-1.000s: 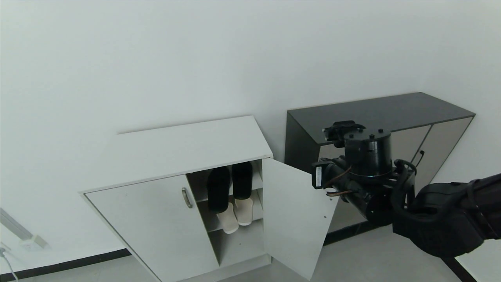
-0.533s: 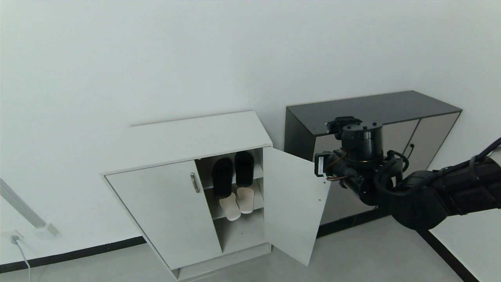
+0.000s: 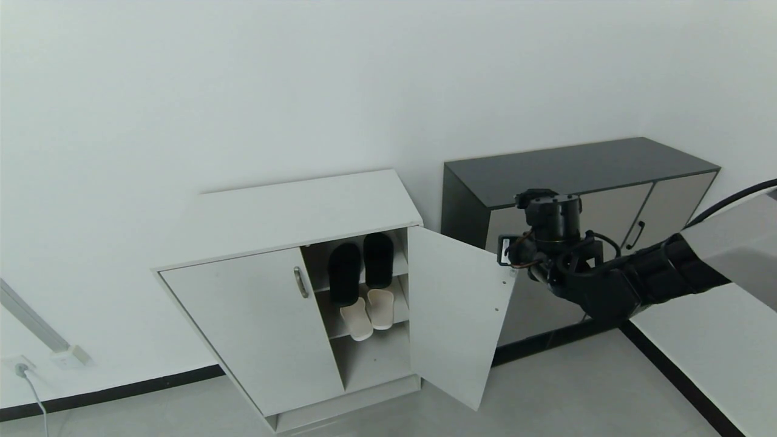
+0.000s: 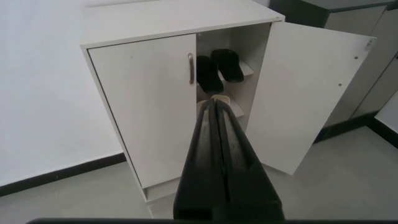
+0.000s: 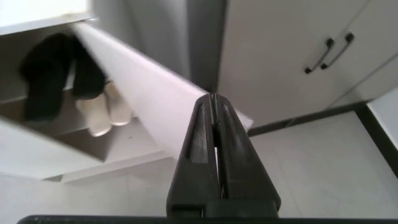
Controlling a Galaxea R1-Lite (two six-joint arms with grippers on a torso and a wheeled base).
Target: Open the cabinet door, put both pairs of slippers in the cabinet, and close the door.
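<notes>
White cabinet (image 3: 291,206) is my reference.

Head view: its right-hand door (image 3: 455,309) stands open, swung out from the front. The left-hand door (image 3: 255,328) is closed, with a metal handle (image 3: 297,282) at its inner edge. Black slippers (image 3: 359,264) are on the cabinet's top shelf and beige slippers (image 3: 367,309) on the shelf directly under them, each pair side by side. My right arm (image 3: 607,282) comes in from the cabinet's right, wrist just beside the upper outer corner of the right-hand door. The wrist hides the fingers, so I can't tell claw state from here. A dark sideboard (image 3: 576,170) stands against the wall right of the cabinet. A wall socket (image 3: 21,367) with a cable sits low on the wall, well left of the cabinet.

Left wrist view: left claw (image 4: 213,106) is pinched fully together, holding nothing, out in front of the cabinet and apart from it. Its tips line up with the cabinet opening and partly cover the beige slippers (image 4: 225,99). The black slippers (image 4: 217,67) are on the shelf above, beside the handle (image 4: 191,68).

Right wrist view: right claw (image 5: 213,99) has its fingers pressed together with nothing between them. Its tips overlap the free edge of the right-hand door (image 5: 155,93); I can't tell if they touch. Both pairs are inside the cabinet past that door: black slippers (image 5: 53,78), beige slippers (image 5: 102,111). The sideboard (image 5: 292,56) is on the door's other side.
</notes>
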